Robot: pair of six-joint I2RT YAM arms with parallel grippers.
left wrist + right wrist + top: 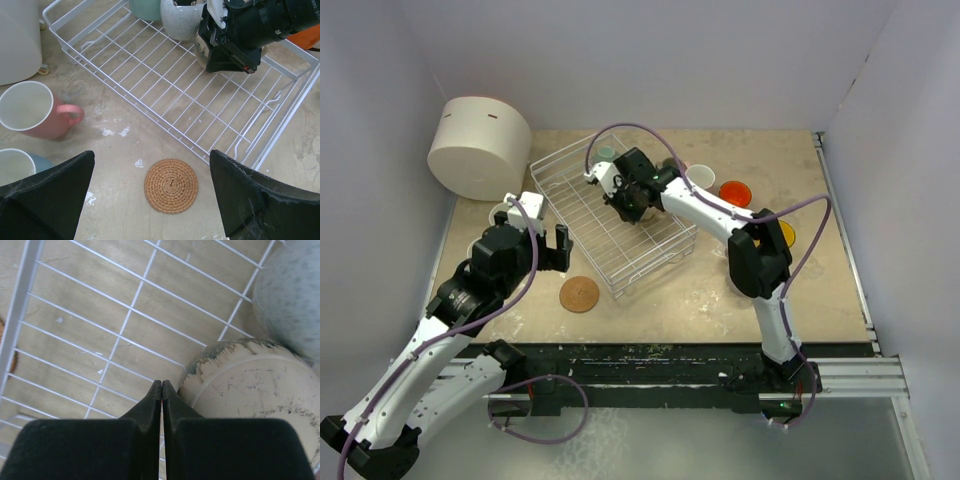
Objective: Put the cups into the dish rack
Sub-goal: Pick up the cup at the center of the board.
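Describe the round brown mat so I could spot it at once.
Find the white wire rack in the middle of the table. Just outside the rack's corner nearest the arms' bases, not touching it, lies the mat. It is the only flat thing there: a woven tan disc with no handle and no hollow.

Top external: looking steeply down from high behind, taking in the whole table (740, 290) | Left wrist: facing down at mid-range over the coaster (171, 185), sharing the dish rack (150, 85) with top | Right wrist: peering close into the rack, sharing the speckled cup (292, 295) with left wrist
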